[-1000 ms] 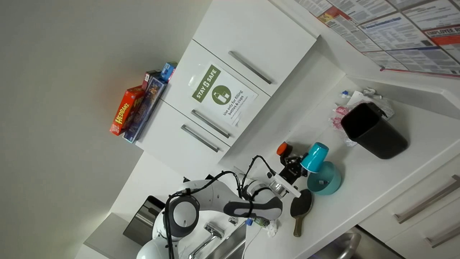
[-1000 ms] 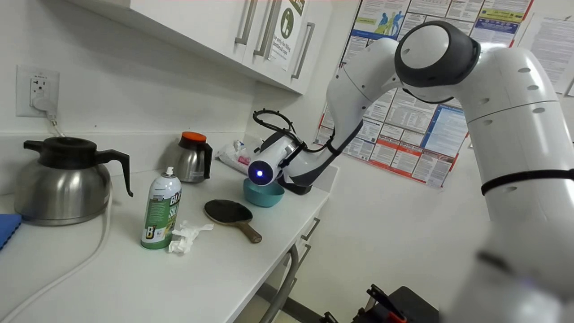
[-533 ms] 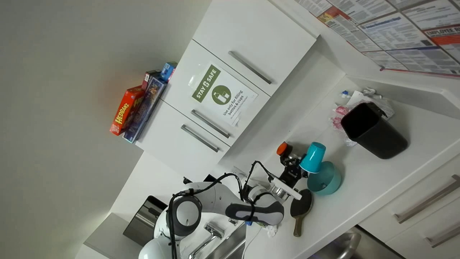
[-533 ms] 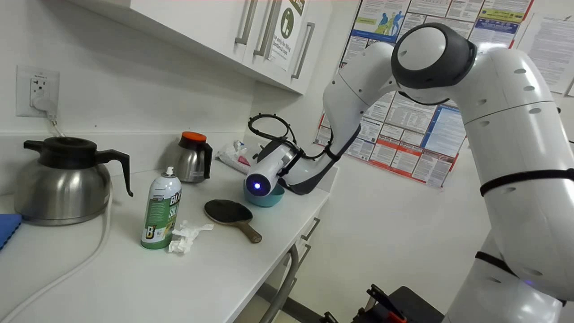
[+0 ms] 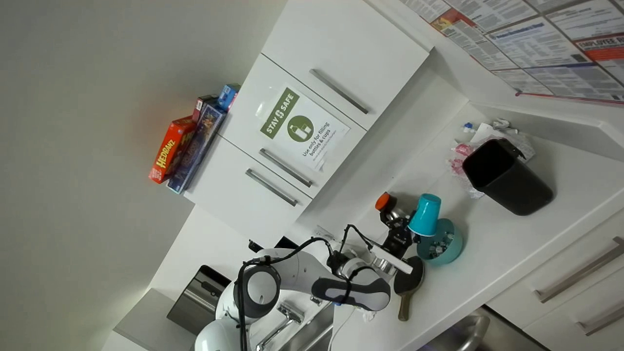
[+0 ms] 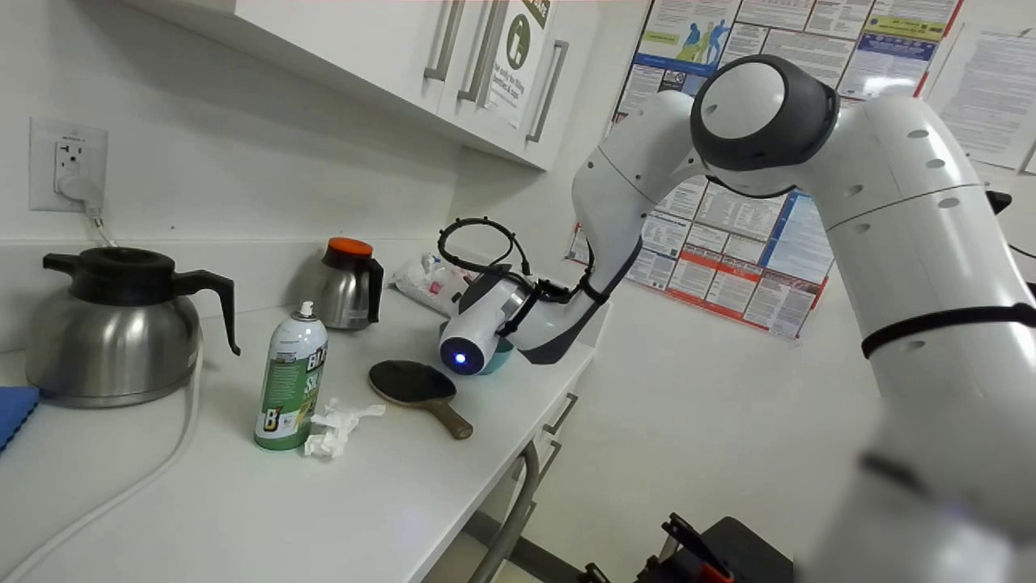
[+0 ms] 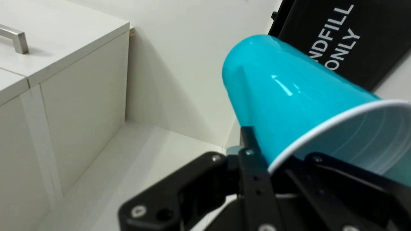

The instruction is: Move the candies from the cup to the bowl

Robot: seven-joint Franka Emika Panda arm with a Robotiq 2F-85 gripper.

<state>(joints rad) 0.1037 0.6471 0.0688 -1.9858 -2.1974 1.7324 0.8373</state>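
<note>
While the end effector point(image 7: 268, 152) clamps the cup point(image 5: 425, 214) tilted mouth-down over the bowl point(image 5: 457, 241), candies point(image 5: 439, 246) lie inside it.

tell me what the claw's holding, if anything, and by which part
The turquoise cup, held by its side wall, close to the white rim rather than by the base.

Okay that cup point(image 7: 279, 86) is super bright turquoise with white edging, while the bowl point(image 5: 457, 239) is a duller teal. The candies point(image 5: 438, 247) look silvery grey with darker bits, too tiny to say more. The tool point(image 7: 272, 158) is mostly black. The paddle point(image 6: 411, 382) is black with a brown handle point(image 6: 449, 419), spray can point(image 6: 290, 385) green and white, game box point(image 5: 170, 148) red with yellow letters, table point(image 6: 202, 502) plain white.
</note>
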